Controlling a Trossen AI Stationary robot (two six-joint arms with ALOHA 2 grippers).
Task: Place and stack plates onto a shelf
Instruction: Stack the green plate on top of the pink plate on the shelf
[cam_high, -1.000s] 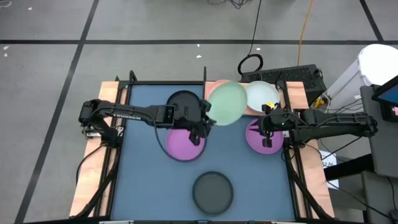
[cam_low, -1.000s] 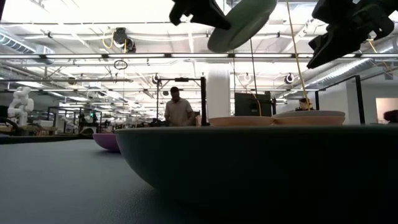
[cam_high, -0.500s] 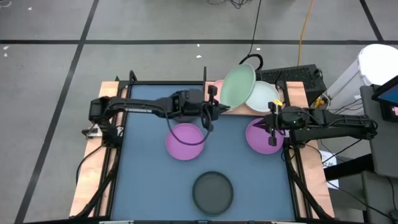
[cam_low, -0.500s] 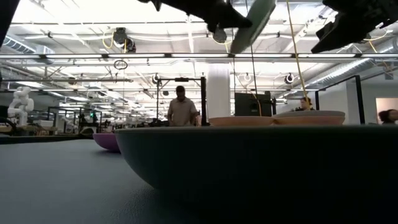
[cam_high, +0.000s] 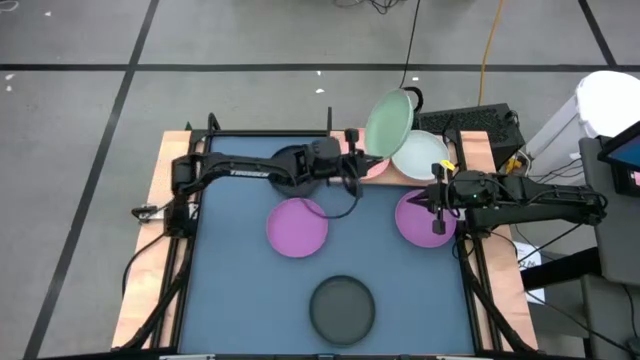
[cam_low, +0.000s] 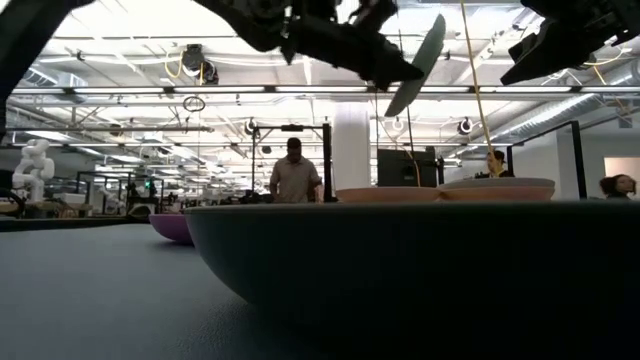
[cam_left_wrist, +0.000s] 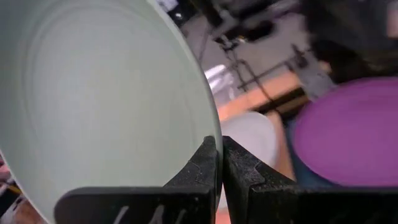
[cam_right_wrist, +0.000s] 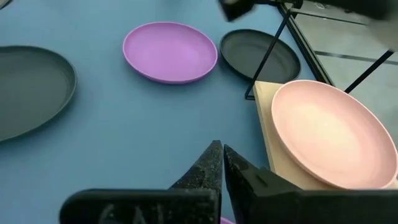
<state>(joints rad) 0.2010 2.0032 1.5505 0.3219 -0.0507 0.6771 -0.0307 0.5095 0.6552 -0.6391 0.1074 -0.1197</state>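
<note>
A black plate (cam_high: 342, 308) lies nearest on the blue mat (cam_high: 230, 290), with two purple plates (cam_high: 297, 227) farther back. The right gripper (cam_high: 436, 199) hovers above the right-hand purple one, jaws together and empty. Beyond, the left gripper (cam_high: 352, 165) pinches the rim of a pale green plate (cam_high: 388, 124), tilted steeply above the pink plate (cam_right_wrist: 326, 134) on the wooden shelf (cam_right_wrist: 277, 158).

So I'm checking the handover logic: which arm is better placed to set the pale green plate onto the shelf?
The left. Its gripper already clamps the pale green plate by the rim, tilted above the shelf. The right gripper is shut on nothing, above a purple plate.
</note>
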